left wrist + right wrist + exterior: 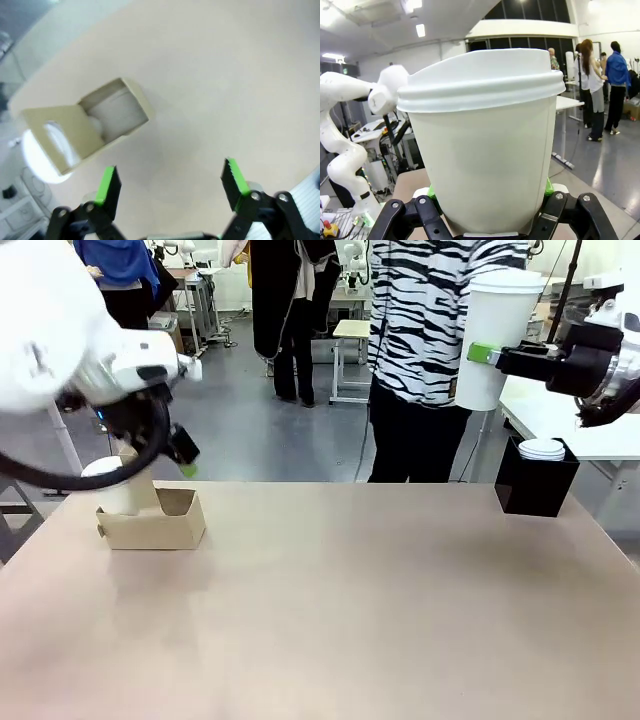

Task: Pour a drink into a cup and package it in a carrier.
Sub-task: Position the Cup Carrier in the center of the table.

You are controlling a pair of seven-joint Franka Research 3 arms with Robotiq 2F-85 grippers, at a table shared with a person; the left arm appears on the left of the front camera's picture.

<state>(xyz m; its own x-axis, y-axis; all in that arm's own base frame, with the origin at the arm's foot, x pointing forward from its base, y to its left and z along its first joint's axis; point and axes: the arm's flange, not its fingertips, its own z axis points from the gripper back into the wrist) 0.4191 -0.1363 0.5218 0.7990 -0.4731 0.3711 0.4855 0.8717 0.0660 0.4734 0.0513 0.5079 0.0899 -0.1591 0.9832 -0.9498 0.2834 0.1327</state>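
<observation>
Carrier (152, 523): on tabletop (350, 600), left side; one slot holds a white cup (108, 483), the other looks vacant.
Left claw (170, 177): open, empty, above carrier.
Right claw (489, 192): clamped on lidded cup (497, 335), raised, well apart from carrier.
Remaining: probably seating the lidded cup in the carrier.

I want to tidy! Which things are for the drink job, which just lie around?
For the job: tall white lidded paper cup; brown cardboard carrier with another white cup in it.
Also for the job: black box holding white lids.
</observation>
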